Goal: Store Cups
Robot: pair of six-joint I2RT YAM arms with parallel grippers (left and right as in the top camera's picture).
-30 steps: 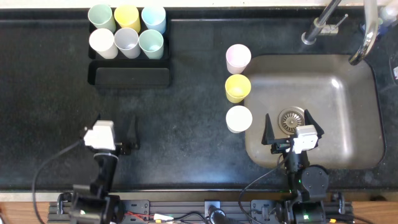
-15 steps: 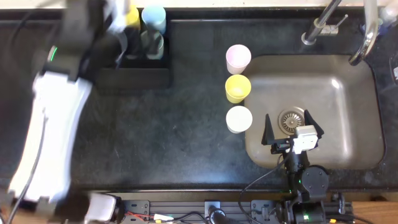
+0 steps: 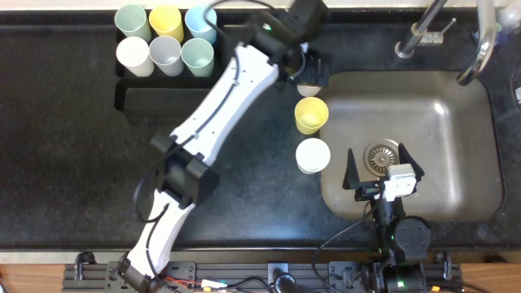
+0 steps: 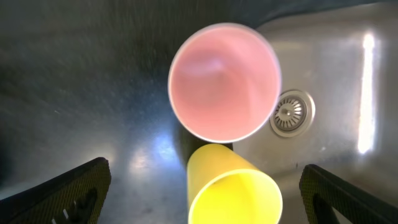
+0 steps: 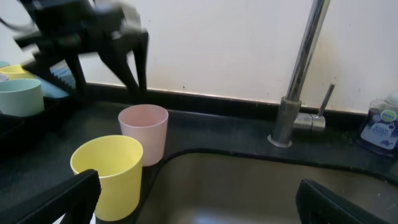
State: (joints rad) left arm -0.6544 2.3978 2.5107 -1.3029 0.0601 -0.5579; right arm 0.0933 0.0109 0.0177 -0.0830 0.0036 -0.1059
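Observation:
Three cups stand in a row along the sink's left rim: a pink cup (image 4: 224,81) (image 5: 144,132), a yellow cup (image 3: 311,115) (image 4: 233,193) (image 5: 109,168) and a white cup (image 3: 313,155). My left gripper (image 3: 308,65) (image 4: 205,186) hangs open directly above the pink cup, its fingers spread wide and nothing between them. In the top view it hides most of that cup. The black rack (image 3: 172,99) at the back left holds several cups (image 3: 167,41) in its rear rows. Over the sink, my right gripper (image 3: 381,163) stands open and holds nothing.
A steel sink (image 3: 440,122) with a drain (image 3: 381,155) takes up the right side. The tap (image 3: 423,28) and a soap bottle (image 5: 380,124) stand behind it. The rack's front compartment is bare. Dark worktop stretches across the left and middle.
My left arm has swung from the front left, past the rack, and across to above the pink cup. The right arm has not moved.

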